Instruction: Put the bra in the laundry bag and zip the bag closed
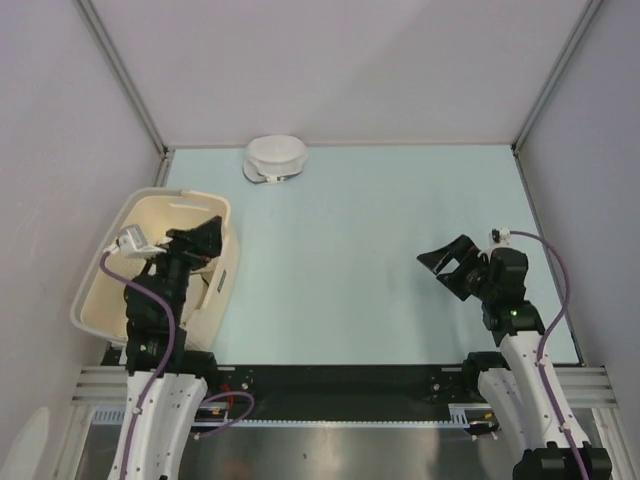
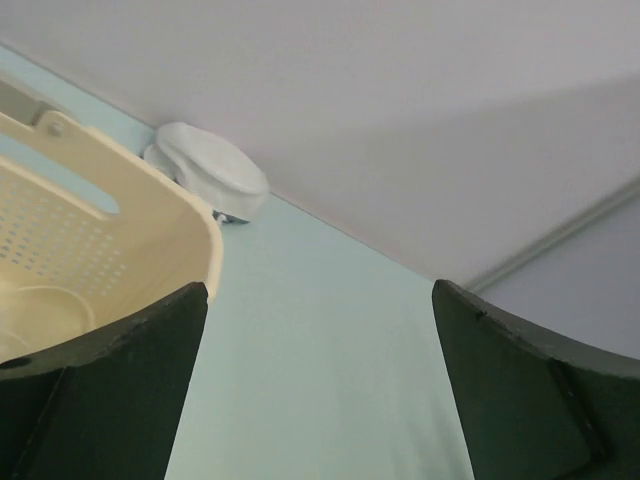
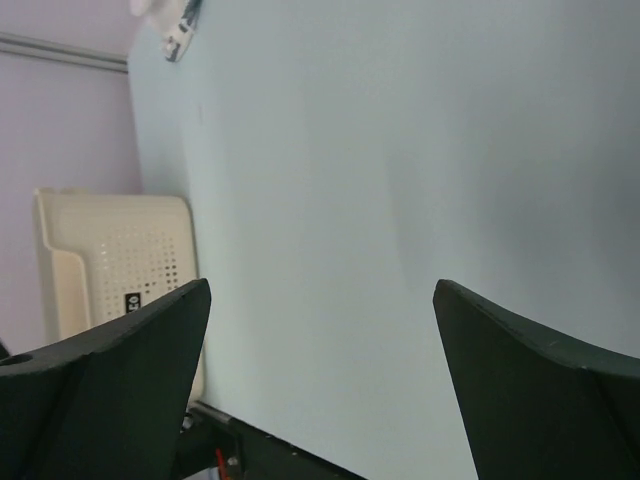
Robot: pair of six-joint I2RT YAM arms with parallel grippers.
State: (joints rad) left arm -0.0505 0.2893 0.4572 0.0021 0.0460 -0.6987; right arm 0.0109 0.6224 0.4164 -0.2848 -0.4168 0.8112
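Observation:
The laundry bag [image 1: 275, 156] is a round white pouch lying at the far edge of the table against the back wall, with something dark at its lower edge. It also shows in the left wrist view [image 2: 210, 175] and, cut off, at the top of the right wrist view [image 3: 165, 20]. I cannot pick out the bra as a separate thing in any view. My left gripper [image 1: 200, 240] [image 2: 320, 290] is open and empty, held over the cream basket. My right gripper [image 1: 445, 262] [image 3: 320, 290] is open and empty above the table's right side, far from the bag.
A large cream plastic basket [image 1: 110, 235] with perforated sides stands at the near left, under my left arm; its rim shows in the left wrist view [image 2: 150, 200] and its side in the right wrist view [image 3: 110, 250]. Walls enclose the pale green table on three sides.

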